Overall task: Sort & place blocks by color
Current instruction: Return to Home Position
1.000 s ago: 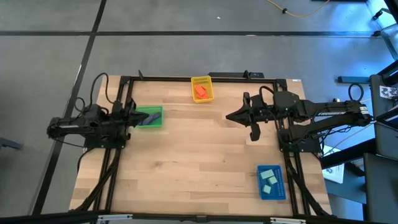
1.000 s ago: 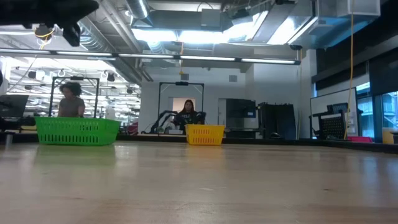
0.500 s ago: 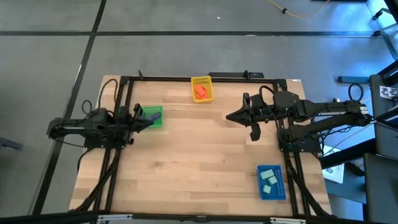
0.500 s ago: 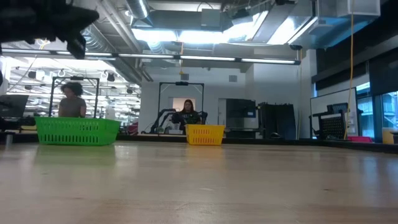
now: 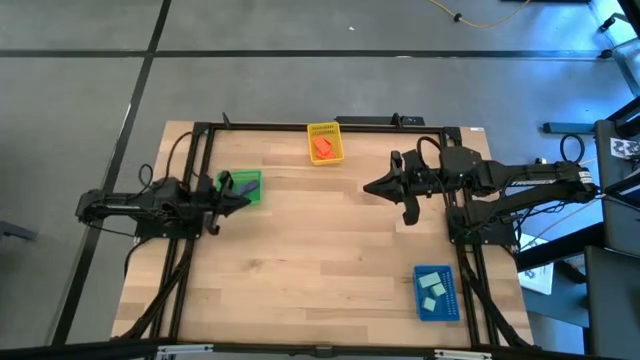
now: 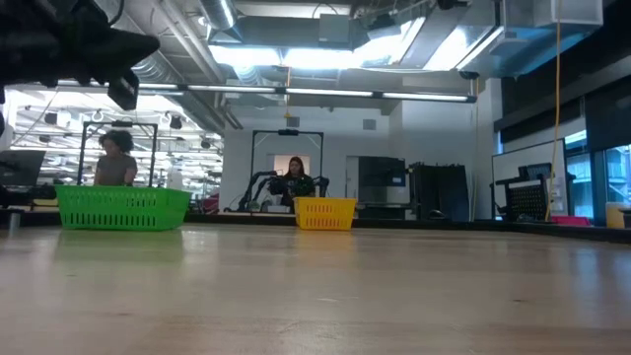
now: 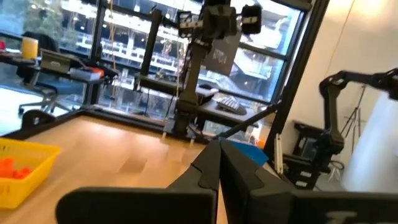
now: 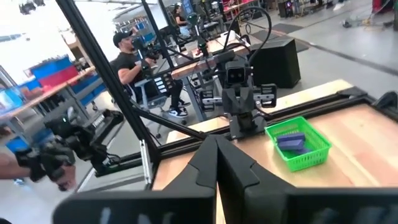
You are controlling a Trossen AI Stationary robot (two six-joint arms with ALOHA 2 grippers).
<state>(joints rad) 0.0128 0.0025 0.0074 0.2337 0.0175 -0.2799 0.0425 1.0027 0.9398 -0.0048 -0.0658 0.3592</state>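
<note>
Grippers both pressed together, empty. Left gripper (image 5: 241, 196) hangs over the green tray (image 5: 252, 180), which holds purple blocks (image 8: 292, 140); right gripper (image 5: 368, 187) hangs above bare table (image 5: 320, 250). Orange-red blocks (image 5: 321, 147) lie in the yellow tray (image 5: 324, 129), pale mint blocks (image 5: 432, 290) in the blue tray (image 5: 421, 309).

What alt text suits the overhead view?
A wooden table holds blocks in a green tray at left, a yellow tray at the far edge, a blue tray near right. The left gripper hovers by the green one, the right gripper opposite.
</note>
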